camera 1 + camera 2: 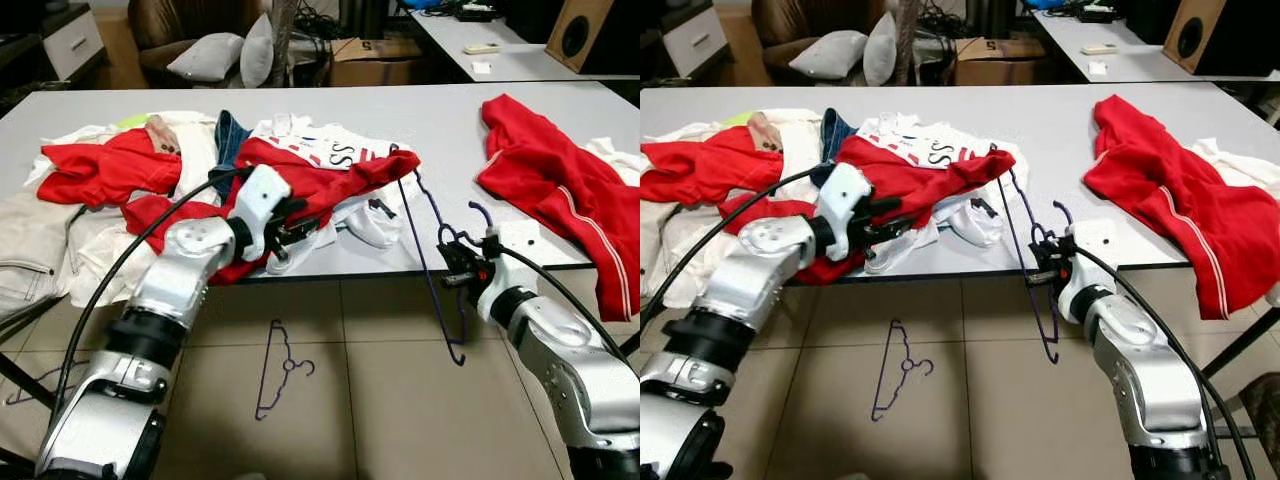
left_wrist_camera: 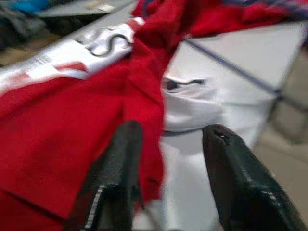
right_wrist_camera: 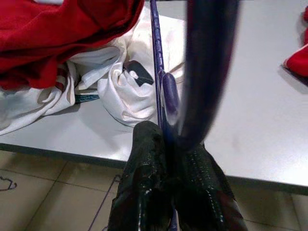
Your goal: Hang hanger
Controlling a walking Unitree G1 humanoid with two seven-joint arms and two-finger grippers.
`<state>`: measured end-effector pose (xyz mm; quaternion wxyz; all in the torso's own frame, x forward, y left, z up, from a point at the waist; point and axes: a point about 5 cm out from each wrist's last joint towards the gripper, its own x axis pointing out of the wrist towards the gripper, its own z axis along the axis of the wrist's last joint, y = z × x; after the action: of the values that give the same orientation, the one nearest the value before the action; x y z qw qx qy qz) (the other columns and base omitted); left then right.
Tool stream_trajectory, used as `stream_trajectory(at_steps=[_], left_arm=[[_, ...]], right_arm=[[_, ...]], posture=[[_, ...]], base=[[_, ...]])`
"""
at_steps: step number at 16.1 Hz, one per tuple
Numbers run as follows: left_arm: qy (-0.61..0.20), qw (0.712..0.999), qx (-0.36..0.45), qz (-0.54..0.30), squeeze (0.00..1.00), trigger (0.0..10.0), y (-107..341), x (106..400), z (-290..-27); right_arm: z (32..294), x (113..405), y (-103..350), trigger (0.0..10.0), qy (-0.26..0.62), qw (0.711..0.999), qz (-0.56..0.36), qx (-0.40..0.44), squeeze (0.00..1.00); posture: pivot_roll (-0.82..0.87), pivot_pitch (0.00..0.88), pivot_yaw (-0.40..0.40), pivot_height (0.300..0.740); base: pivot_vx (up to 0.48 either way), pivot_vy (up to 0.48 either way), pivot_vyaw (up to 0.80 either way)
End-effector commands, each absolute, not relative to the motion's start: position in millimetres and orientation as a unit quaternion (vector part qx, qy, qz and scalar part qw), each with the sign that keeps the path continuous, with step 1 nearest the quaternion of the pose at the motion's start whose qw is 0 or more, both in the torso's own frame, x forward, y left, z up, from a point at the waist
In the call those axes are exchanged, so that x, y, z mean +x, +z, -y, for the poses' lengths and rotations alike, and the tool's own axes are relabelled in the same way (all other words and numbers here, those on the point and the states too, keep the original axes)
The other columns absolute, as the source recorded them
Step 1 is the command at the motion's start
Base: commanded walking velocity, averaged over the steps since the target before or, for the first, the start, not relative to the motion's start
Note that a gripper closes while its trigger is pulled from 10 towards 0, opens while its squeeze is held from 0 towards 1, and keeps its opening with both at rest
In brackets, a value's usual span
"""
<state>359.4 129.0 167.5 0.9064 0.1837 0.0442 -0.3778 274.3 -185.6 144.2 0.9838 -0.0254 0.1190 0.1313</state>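
Note:
A purple wire hanger (image 3: pixel 156 57) hangs over the front edge of the grey table (image 1: pixel 450 125). Its upper end is tucked into the red shirt (image 1: pixel 330 180) on the clothes pile, and its lower end dangles toward the floor. My right gripper (image 1: pixel 458 262) is shut on the hanger near its hook, just in front of the table edge. My left gripper (image 1: pixel 295 232) is at the front of the pile. Its fingers (image 2: pixel 122 159) stand open, with the red shirt's edge (image 2: pixel 144 144) between them.
Another purple hanger (image 1: pixel 280 365) lies on the tiled floor below the table edge, and a third (image 1: pixel 30 385) lies at far left. A red jacket (image 1: pixel 560 190) is spread on the table's right side. Mixed clothes (image 1: pixel 100 170) cover the left side.

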Motion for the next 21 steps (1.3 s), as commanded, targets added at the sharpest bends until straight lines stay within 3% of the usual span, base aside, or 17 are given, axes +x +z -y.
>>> stream_trajectory(at_steps=[1, 7, 8, 9, 14, 21], left_arm=[[-0.353, 0.907, 0.226, -0.041, 0.0, 10.0, 163, 363, -129], [-0.258, 0.924, 0.281, -0.04, 0.0, 10.0, 151, 375, -142], [-0.256, 0.924, 0.281, -0.039, 0.0, 3.8, 150, 376, -143], [-0.247, 0.929, 0.274, -0.037, 0.0, 0.0, 151, 379, -144], [-0.272, 0.932, 0.237, -0.022, 0.0, 0.0, 166, 386, -147], [-0.315, 0.934, 0.17, -0.018, 0.0, 0.0, 176, 387, -149]], right_arm=[[187, 271, 149, 10.0, 0.133, 0.985, -0.111, -0.023, 0.0], [188, 256, 152, 10.0, 0.137, 0.984, -0.112, -0.024, 0.0], [188, 255, 152, 10.0, 0.138, 0.984, -0.112, -0.023, 0.0], [187, 252, 151, 10.0, 0.146, 0.982, -0.115, -0.024, 0.0], [195, 222, 159, 10.0, 0.194, 0.973, -0.107, -0.058, 0.0], [211, 206, 169, 10.0, 0.21, 0.969, -0.097, -0.082, 0.0]], posture=[[-0.15, 0.0, 0.061, 0.74], [-0.2, 0.0, 0.091, 0.74], [-0.2, 0.0, 0.092, 0.74], [-0.2, 0.0, 0.094, 0.74], [-0.22, 0.0, 0.111, 0.74], [-0.22, 0.0, 0.115, 0.74]], base=[[0.0, 0.0, 0.0], [0.0, 0.0, 0.0], [0.0, 0.0, 0.0], [0.0, 0.0, 0.0], [0.0, 0.0, 0.0], [0.0, 0.0, 0.0]])
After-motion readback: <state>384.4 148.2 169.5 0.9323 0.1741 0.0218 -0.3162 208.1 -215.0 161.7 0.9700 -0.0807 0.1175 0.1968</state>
